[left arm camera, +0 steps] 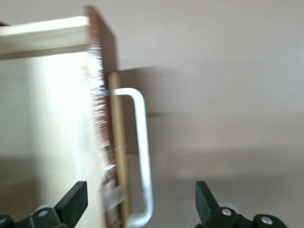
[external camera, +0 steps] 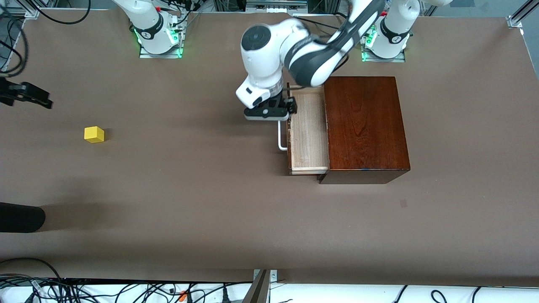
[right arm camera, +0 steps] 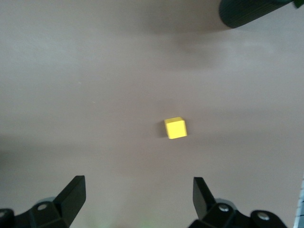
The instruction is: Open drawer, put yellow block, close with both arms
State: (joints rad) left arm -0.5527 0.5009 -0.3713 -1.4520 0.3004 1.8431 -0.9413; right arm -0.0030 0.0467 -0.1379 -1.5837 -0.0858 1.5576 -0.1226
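Yellow block [right arm camera: 175, 128] on table – under spread right gripper [right arm camera: 137, 199], untouched

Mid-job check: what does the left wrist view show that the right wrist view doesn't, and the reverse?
Left wrist view only: the drawer pulled out, its pale wood tray, and the white handle, with the left end effector open, above the handle and not closed on it.

Right wrist view only: the yellow block on the table, untouched, with the right end effector open above it.

Both: open black fingers and the brown table.
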